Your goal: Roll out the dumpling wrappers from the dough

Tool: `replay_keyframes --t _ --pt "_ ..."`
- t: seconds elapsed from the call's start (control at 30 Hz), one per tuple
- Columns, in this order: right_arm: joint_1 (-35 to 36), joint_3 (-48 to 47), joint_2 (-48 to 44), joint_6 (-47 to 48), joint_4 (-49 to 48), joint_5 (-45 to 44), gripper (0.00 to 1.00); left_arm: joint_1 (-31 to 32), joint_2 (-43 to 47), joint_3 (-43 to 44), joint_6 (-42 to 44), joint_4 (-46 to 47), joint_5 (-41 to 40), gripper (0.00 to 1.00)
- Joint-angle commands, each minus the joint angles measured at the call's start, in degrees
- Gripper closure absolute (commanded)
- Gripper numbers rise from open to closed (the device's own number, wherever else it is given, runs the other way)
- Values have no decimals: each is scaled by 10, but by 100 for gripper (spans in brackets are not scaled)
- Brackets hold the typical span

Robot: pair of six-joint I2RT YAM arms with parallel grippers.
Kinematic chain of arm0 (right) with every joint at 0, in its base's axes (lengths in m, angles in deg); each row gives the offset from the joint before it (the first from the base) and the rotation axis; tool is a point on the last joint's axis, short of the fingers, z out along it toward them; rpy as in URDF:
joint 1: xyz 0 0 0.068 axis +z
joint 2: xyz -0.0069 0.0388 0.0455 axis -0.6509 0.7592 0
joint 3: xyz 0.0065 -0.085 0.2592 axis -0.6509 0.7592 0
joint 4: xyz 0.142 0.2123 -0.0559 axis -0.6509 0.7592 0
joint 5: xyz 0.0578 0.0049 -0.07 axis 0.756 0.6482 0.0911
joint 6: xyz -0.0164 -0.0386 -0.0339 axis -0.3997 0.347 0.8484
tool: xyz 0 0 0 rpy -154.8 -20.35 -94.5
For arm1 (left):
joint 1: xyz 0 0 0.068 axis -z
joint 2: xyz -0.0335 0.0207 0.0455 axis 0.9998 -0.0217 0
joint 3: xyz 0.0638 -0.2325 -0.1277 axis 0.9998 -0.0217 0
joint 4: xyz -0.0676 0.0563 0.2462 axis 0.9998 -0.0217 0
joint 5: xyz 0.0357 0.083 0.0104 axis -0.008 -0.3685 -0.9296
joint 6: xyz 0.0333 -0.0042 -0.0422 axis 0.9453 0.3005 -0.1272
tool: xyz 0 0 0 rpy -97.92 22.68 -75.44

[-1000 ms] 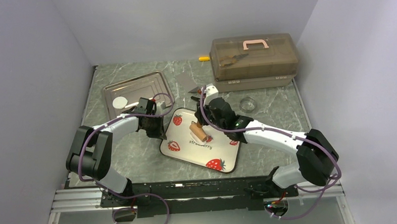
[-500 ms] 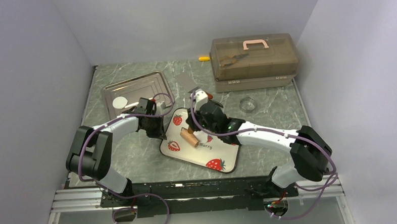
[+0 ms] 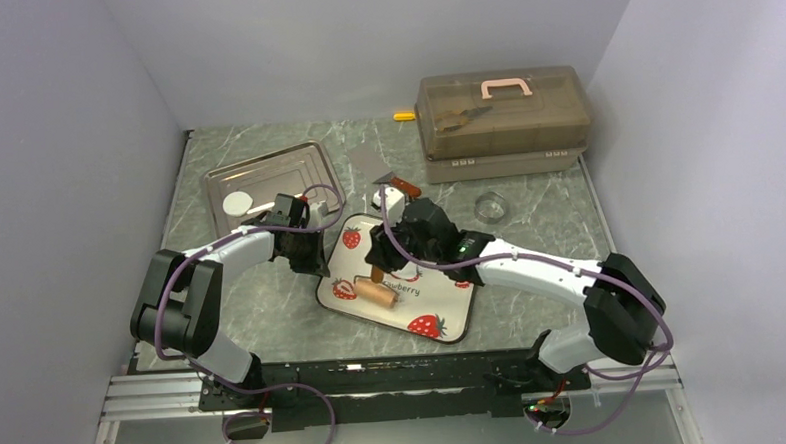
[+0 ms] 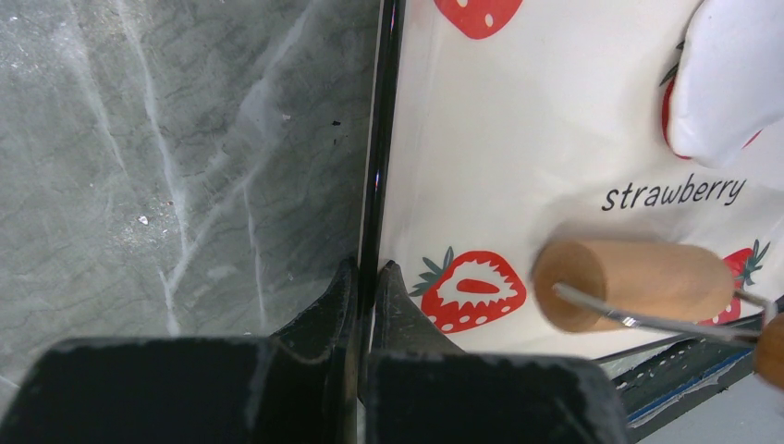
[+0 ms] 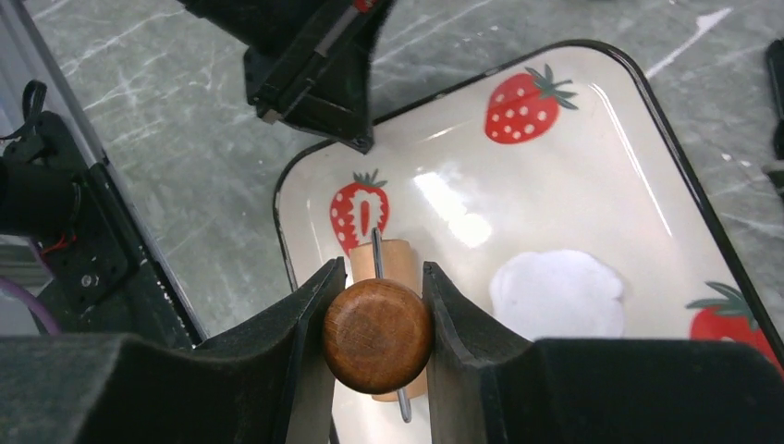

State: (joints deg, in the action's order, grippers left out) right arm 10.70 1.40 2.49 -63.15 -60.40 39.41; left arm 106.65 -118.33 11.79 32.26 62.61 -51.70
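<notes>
— The grey marbled surface (image 3: 263,318) is carrying a strawberry plate (image 5: 592,176), and all the work is happening there. Where is the dough lying?

— The dough (image 5: 557,294) is sitting near the middle of the plate as a flattened white patch with a ragged outline. One dumpling wrapper (image 3: 237,203) is resting on the steel tray (image 3: 296,166) at the far left.

— What are the grippers doing?

— The left gripper (image 4: 368,277) is pinching the plate's rim, jaws closed on it, so the plate is being steadied. The right gripper (image 5: 379,296) is clasping the round handle knob (image 5: 377,335) of the wooden roller (image 3: 375,295), fingers snug on either side. The barrel is lying near the plate's corner by a printed strawberry, beside the dough and not touching it.

— So the rolling is only partly done?

— I'm judging so: the patch is looking flat but not yet like a thin, even disc. The roller is needing to travel back across the dough, square to it and pressing lightly, covering the thicker edge. Pressing too hard is risking dough sticking to the wood or tearing. The pinch on the rim is mattering too, since a sliding plate would be spoiling the stroke.
</notes>
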Motion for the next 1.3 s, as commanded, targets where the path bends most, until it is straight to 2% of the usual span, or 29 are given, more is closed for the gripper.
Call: replay_keyframes --t 0.0,0.13,0.37,0.5,0.6,0.7,0.77,0.97,1.17,1.27 --pt "-56 -25 -45 -11 11 21 100 -2 11 -7 9 5 -53 100" --pt "-98 -24 -58 -8 1 -18 100 -2 12 -8 10 5 -54 100" --pt "-144 -31 -31 -24 -38 61 100 -3 12 -6 10 4 -54 100" --pt "-158 -14 -27 -42 -72 55 100 -3 12 -7 10 4 -54 100" --pt "-157 -5 -23 -19 -60 13 100 -4 13 -7 11 5 -53 100" --pt "-135 53 -16 55 -56 -34 100 -4 13 -8 11 6 -52 100" --pt "-118 82 -9 67 -44 -32 100 -6 15 -8 12 6 -51 100" --pt "-66 115 -2 33 19 -60 100 -9 10 -7 11 5 -49 100" --pt "-56 95 14 -33 85 6 100 -9 10 -8 9 5 -49 100" --pt "-55 56 6 -54 102 31 100 -9 11 -6 10 4 -50 100"
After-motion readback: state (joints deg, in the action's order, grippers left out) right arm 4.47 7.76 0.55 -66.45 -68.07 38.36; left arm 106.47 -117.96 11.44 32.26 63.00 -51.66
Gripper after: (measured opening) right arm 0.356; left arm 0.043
